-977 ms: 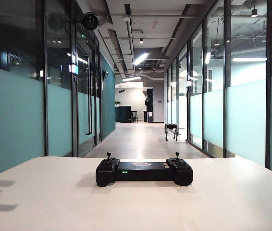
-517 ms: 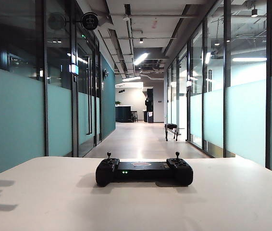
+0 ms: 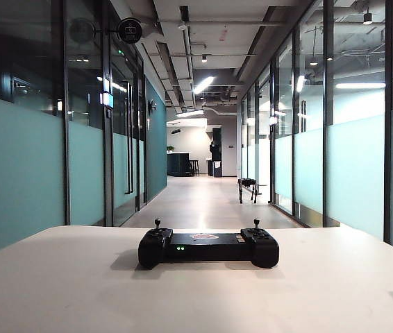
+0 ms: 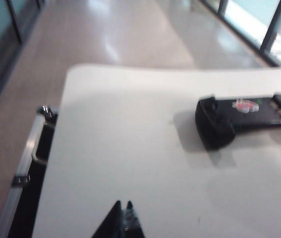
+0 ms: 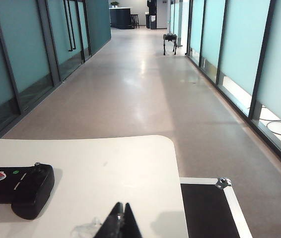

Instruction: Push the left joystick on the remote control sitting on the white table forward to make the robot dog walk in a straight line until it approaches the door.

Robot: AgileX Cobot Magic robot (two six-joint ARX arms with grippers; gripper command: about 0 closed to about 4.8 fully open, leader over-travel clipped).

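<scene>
The black remote control (image 3: 208,248) lies across the middle of the white table (image 3: 71,291), its green lights facing the camera. Its left joystick (image 3: 157,225) stands upright and untouched, as does the right stick (image 3: 256,224). The robot dog (image 3: 247,187) stands far down the corridor by the right glass wall, also seen from the right wrist (image 5: 170,42). No gripper shows in the exterior view. My left gripper (image 4: 123,204) is shut and empty, above bare table well short of the remote control (image 4: 245,116) and its left joystick (image 4: 213,97). My right gripper (image 5: 121,205) is shut and empty, beside the remote's right end (image 5: 24,191).
A black case with metal edging sits past each side of the table (image 4: 29,168) (image 5: 207,208). Frosted glass walls and doors (image 3: 123,139) line the long corridor; which door is meant I cannot tell. A dark counter (image 3: 178,164) stands at the far end.
An arm's shadow on the table's left side has shrunk and slid out of view; a faint shadow now shows at the right edge. The remote and the robot dog have not moved.
</scene>
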